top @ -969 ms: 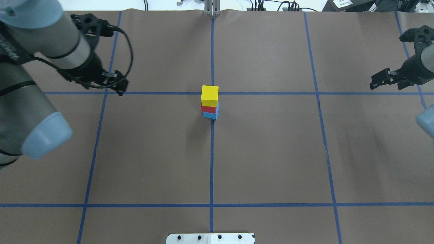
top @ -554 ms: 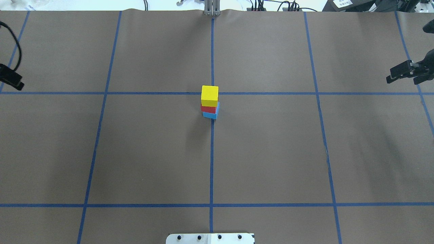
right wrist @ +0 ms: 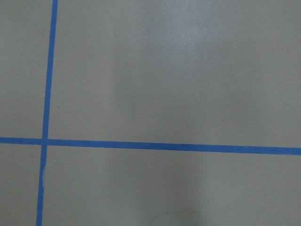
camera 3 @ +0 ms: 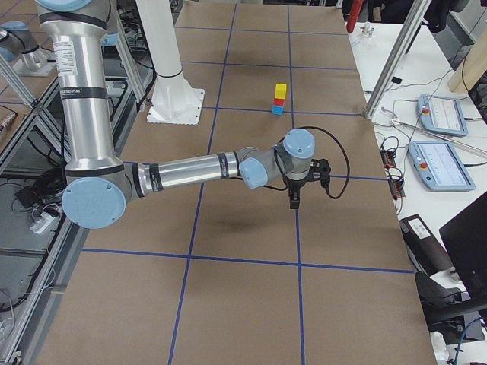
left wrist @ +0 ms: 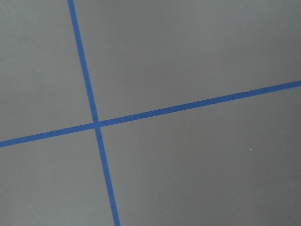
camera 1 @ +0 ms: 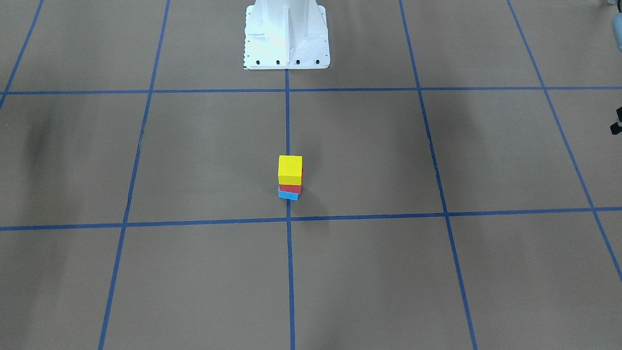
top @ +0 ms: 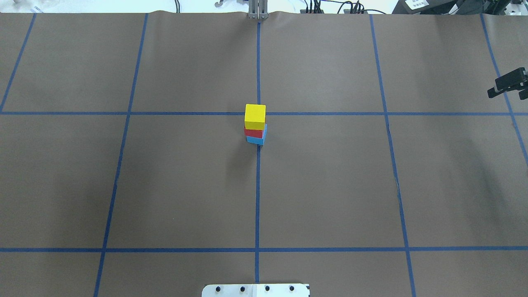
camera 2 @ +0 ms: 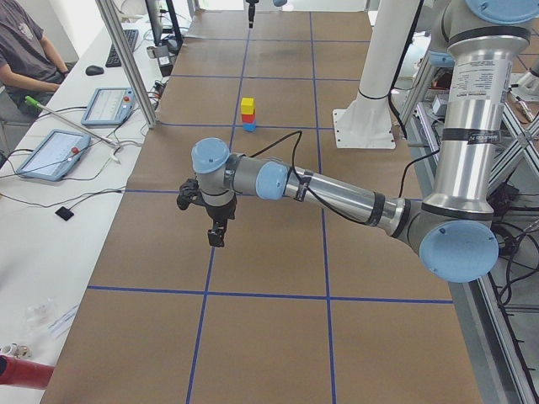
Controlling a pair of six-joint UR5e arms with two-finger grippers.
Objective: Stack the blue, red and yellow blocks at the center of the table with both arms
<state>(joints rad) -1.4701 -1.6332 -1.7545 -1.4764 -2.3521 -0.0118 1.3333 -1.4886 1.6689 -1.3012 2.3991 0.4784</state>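
A yellow block [top: 255, 116] sits on a red block [top: 253, 133], which sits on a blue block [top: 255, 140]. The stack stands upright at the table's middle and also shows in the front view [camera 1: 290, 169]. Nothing touches it. My left gripper [camera 2: 216, 238] hangs over the table far to the stack's left, out of the overhead view. My right gripper [camera 3: 294, 203] hangs far to the stack's right, with only a black part at the overhead view's edge [top: 508, 85]. I cannot tell whether either is open or shut. Both wrist views show only brown paper and blue tape.
The robot's white base [camera 1: 286, 34] stands at the near table edge. Blue tape lines grid the brown paper. A side bench with tablets [camera 2: 50, 154] and a seated person [camera 2: 25, 50] lies beyond the far edge, with metal posts [camera 3: 396, 61].
Both arms have drawn outward from the stack. The left arm has left the overhead view. The right gripper has moved to its right edge. The stack has not moved.
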